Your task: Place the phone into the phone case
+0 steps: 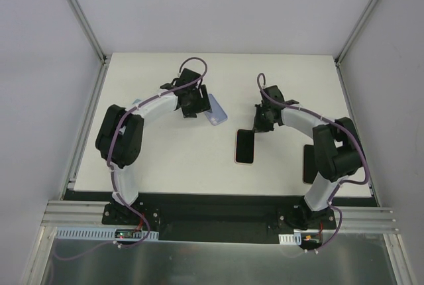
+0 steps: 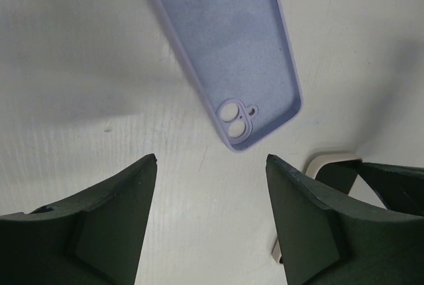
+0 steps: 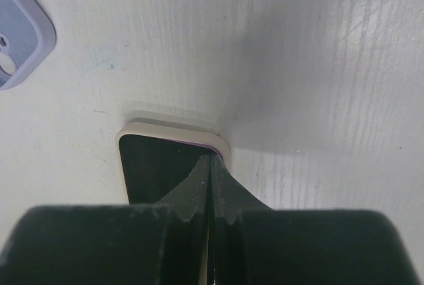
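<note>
The phone [image 1: 244, 146] lies flat near the table's middle, dark screen [image 3: 152, 166] up, with a cream rim [image 3: 172, 129] around it and a thin purple line showing at the far corner. My right gripper [image 3: 211, 156] is shut, its joined tips resting on that far right corner of the phone. An empty lilac phone case [image 2: 232, 46] lies open side up to the left, camera cutout toward me. My left gripper [image 2: 211, 159] hangs open just short of its near end, with only bare table between the fingers. The cream corner [image 2: 331, 160] peeks past its right finger.
A dark flat rectangle [image 1: 309, 164] lies at the right of the white tabletop [image 1: 172, 159], partly hidden by the right arm. Metal frame rails [image 1: 85, 132] run along the table's edges, and grey walls enclose it.
</note>
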